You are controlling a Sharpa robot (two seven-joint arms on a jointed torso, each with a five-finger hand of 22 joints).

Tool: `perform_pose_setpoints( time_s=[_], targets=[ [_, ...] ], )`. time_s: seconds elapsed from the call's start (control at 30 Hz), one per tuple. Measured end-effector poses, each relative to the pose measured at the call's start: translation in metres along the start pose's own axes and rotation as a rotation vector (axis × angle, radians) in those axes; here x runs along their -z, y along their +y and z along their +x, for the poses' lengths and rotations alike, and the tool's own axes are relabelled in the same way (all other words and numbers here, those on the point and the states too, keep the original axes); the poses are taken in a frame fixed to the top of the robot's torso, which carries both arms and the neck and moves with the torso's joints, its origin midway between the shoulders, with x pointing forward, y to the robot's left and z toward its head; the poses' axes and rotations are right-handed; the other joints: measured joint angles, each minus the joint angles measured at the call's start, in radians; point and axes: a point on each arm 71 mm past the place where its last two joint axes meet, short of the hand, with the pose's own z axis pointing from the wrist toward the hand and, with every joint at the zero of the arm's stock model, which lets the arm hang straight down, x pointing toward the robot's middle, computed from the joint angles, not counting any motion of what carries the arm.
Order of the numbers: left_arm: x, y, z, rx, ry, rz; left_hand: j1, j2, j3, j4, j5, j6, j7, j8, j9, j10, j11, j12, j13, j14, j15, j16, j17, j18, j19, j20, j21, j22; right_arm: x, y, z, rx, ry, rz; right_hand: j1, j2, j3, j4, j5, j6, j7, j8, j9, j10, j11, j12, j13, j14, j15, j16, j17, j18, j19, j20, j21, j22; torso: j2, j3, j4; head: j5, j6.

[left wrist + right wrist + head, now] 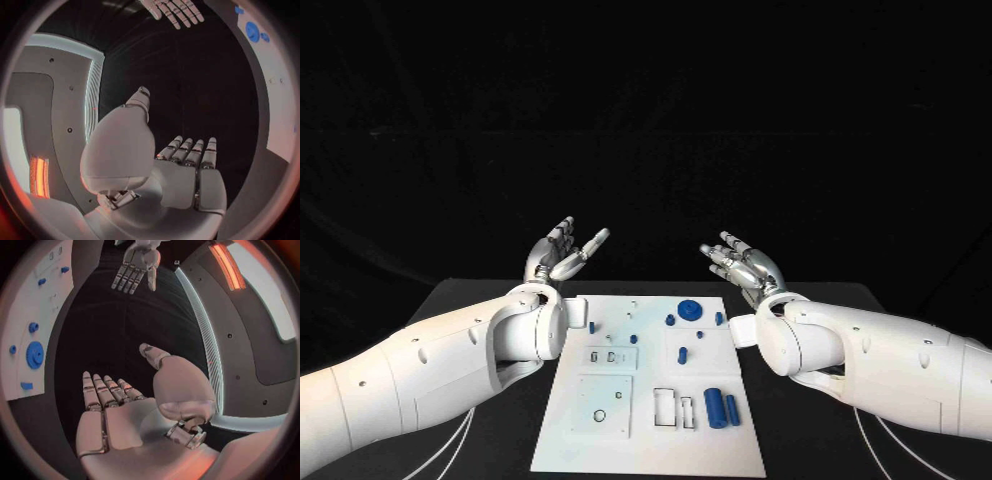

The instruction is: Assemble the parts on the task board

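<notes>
The white task board [625, 420] lies flat in the middle of the black table. On it sit a round blue gear [688, 307] at the far end, several small blue pegs [682, 354] around the middle, and two blue cylinders [720, 407] side by side near the front right. My left hand [565, 251] is raised above the board's far left corner, fingers spread, holding nothing. My right hand [744, 263] is raised above the far right corner, likewise spread and holding nothing. The board's edge and gear [34, 354] show beside my right palm [119, 415]. My left palm [181, 175] is bare.
The board has rectangular recesses [674, 409] near its front and a raised plate with an oval slot [602, 404] at front left. White cables [452, 445] run along the table at both sides. Black table surface surrounds the board.
</notes>
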Motion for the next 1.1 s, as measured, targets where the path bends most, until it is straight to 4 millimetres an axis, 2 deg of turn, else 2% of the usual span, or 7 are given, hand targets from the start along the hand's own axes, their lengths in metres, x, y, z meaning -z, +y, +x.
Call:
perform_pose_setpoints(
  time_s=[0.17, 0.33, 0.47, 0.6, 0.8, 0.97, 1.1],
  targets=[
    [0.0, 0.0, 0.001, 0.008, 0.021, 0.006, 0.053, 0.006, 0.032, 0.009, 0.003, 0.012, 0.002, 0.005, 0.003, 0.002, 0.012, 0.0, 0.0, 0.002, 0.009, 0.0, 0.001, 0.006, -0.002, 0.013, 0.0, 0.0, -0.006, -0.001, 0.003, 0.007, 0.102, 0.01, 0.046, -0.002, 0.023, -0.023, 0.004, 0.055, 0.004, 0.017, 0.016, 0.073, -0.002, 0.015, 0.007, 0.071, -0.003, 0.019, 0.011, 0.015, 0.041, 0.006, 0.018, 0.009, 0.0, 0.0, 0.0002, 0.0, 0.0],
    [0.0, 0.0, 0.002, 0.012, 0.031, 0.008, 0.074, 0.026, 0.058, 0.007, 0.003, 0.047, 0.003, 0.016, 0.012, 0.028, 0.037, 0.008, 0.005, 0.045, 0.025, 0.015, 0.012, 0.021, 0.012, 0.021, 0.01, 0.006, -0.009, -0.001, 0.005, 0.008, 0.169, 0.02, 0.097, -0.015, 0.043, -0.061, 0.004, 0.171, 0.012, 0.055, 0.048, 0.231, -0.011, 0.048, 0.023, 0.242, -0.021, 0.067, 0.04, 0.039, 0.174, 0.006, 0.066, 0.034, 0.0, 0.0, 0.0002, 0.0, 0.0],
    [0.009, -0.01, -0.013, 0.02, 0.049, 0.027, 0.095, 0.077, 0.102, 0.003, -0.012, 0.146, 0.01, 0.049, 0.036, 0.162, 0.075, 0.036, 0.02, 0.182, 0.04, 0.062, 0.041, 0.022, 0.088, 0.021, 0.04, 0.021, -0.006, 0.015, -0.017, 0.091, 0.171, -0.034, 0.13, -0.029, 0.054, -0.095, 0.003, 0.277, 0.02, 0.089, 0.075, 0.378, -0.021, 0.074, 0.032, 0.382, -0.038, 0.106, 0.062, 0.054, 0.284, 0.006, 0.107, 0.053, 0.016, 0.0016, 0.0048, -0.021, -0.015],
    [0.01, -0.012, -0.015, 0.028, 0.059, 0.04, 0.114, 0.098, 0.129, -0.008, -0.019, 0.298, 0.021, 0.103, 0.074, 0.345, 0.093, 0.074, 0.036, 0.337, 0.029, 0.116, 0.072, 0.022, 0.256, 0.02, 0.105, 0.053, -0.008, 0.026, -0.031, 0.185, 0.15, -0.092, 0.159, -0.038, 0.066, -0.122, -0.006, 0.393, 0.029, 0.124, 0.102, 0.516, -0.034, 0.092, 0.036, 0.498, -0.055, 0.137, 0.078, 0.078, 0.366, 0.006, 0.138, 0.064, 0.035, 0.0037, 0.0113, -0.034, -0.023],
    [0.015, -0.017, -0.011, 0.046, 0.089, 0.056, 0.121, 0.104, 0.142, -0.014, -0.023, 0.41, 0.034, 0.142, 0.101, 0.454, 0.085, 0.074, 0.035, 0.431, 0.018, 0.144, 0.088, 0.022, 0.357, 0.018, 0.143, 0.066, -0.008, 0.035, -0.029, 0.276, 0.176, -0.147, 0.179, -0.051, 0.084, -0.148, -0.018, 0.538, 0.049, 0.163, 0.13, 0.657, -0.052, 0.092, 0.037, 0.618, -0.08, 0.161, 0.091, 0.093, 0.45, 0.004, 0.17, 0.072, 0.049, 0.0087, 0.016, -0.04, -0.026],
    [0.019, -0.022, -0.015, 0.052, 0.099, 0.067, 0.128, 0.099, 0.156, -0.027, -0.023, 0.54, 0.051, 0.188, 0.13, 0.66, 0.062, 0.113, 0.049, 0.623, -0.013, 0.219, 0.127, 0.071, 0.528, 0.016, 0.214, 0.091, -0.01, 0.045, -0.032, 0.349, 0.187, -0.193, 0.185, -0.057, 0.094, -0.158, -0.023, 0.62, 0.063, 0.178, 0.142, 0.729, -0.064, 0.092, 0.037, 0.686, -0.094, 0.176, 0.096, 0.109, 0.5, 0.001, 0.189, 0.075, 0.066, 0.0104, 0.0198, -0.048, -0.022],
    [0.023, -0.027, -0.015, 0.059, 0.118, 0.075, 0.135, 0.093, 0.168, -0.038, -0.023, 0.603, 0.063, 0.205, 0.141, 0.721, 0.049, 0.119, 0.049, 0.685, -0.03, 0.247, 0.141, 0.085, 0.565, 0.015, 0.227, 0.091, -0.013, 0.051, -0.034, 0.42, 0.2, -0.224, 0.19, -0.062, 0.1, -0.164, -0.029, 0.665, 0.07, 0.186, 0.145, 0.779, -0.076, 0.092, 0.038, 0.734, -0.108, 0.188, 0.1, 0.109, 0.537, -0.008, 0.207, 0.078, 0.079, 0.0104, 0.0249, -0.053, -0.021]
  ],
)
